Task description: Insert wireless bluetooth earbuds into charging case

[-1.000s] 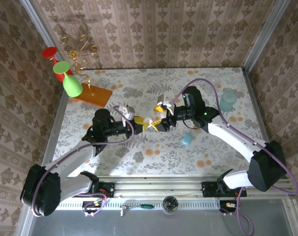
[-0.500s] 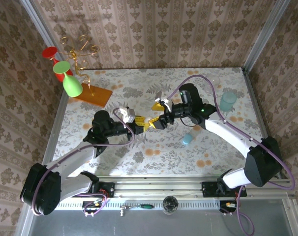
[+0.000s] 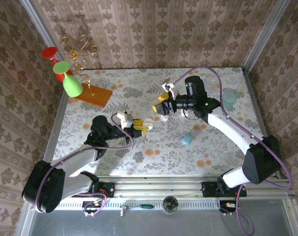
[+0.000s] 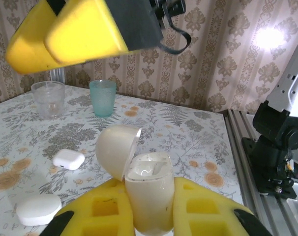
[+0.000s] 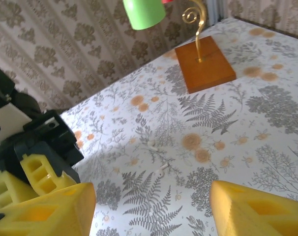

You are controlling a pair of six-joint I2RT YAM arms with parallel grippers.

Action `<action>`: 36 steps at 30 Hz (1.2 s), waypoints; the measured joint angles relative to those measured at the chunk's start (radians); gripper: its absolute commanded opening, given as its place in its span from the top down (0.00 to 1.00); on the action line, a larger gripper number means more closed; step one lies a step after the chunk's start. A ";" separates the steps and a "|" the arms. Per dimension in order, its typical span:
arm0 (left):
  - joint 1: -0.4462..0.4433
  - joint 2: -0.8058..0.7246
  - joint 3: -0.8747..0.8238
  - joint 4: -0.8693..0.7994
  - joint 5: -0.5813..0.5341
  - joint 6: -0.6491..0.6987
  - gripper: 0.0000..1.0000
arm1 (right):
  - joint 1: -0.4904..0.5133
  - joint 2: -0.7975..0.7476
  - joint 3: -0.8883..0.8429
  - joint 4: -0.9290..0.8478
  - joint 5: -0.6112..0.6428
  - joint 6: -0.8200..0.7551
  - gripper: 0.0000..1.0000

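At the bottom of the frame the left gripper (image 4: 149,201) clamps an egg-shaped white container (image 4: 148,187) upright, its hinged lid (image 4: 117,150) tipped open leftward. At left on the floral table (image 4: 188,142) lie a small closed case (image 4: 69,159) and a white disc (image 4: 38,209). Behind them stand a clear glass (image 4: 49,98) and a teal cup (image 4: 103,97). The right gripper (image 4: 53,42) hangs upper left.

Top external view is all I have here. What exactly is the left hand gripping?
Observer: In the left wrist view, the left hand is shut on a white egg-shaped case, its lid hinged open.
Operator: Where are the earbuds?
Observer: The right wrist view shows what look like the earbuds, two tiny whitish pieces on the table ahead of the open right hand.
Operator: Any other case?
Observer: A small pillow-shaped white case lies closed on the table, in the left wrist view.
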 measured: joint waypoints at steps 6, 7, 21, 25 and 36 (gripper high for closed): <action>0.121 0.017 -0.045 0.116 -0.009 -0.003 0.90 | 0.001 -0.001 -0.026 0.074 0.095 0.164 0.41; 0.141 0.017 -0.049 0.134 -0.016 -0.005 0.90 | 0.001 0.001 -0.037 0.090 0.114 0.203 0.41; 0.460 0.050 0.005 0.381 -0.225 -0.246 0.95 | 0.214 0.410 0.064 0.067 0.383 0.383 0.54; 0.513 0.050 0.033 0.399 -0.258 -0.291 0.98 | 0.292 0.536 0.204 0.022 0.451 0.375 0.60; 0.555 0.050 0.058 0.377 -0.312 -0.332 0.98 | 0.391 0.814 0.561 -0.196 0.582 0.304 0.69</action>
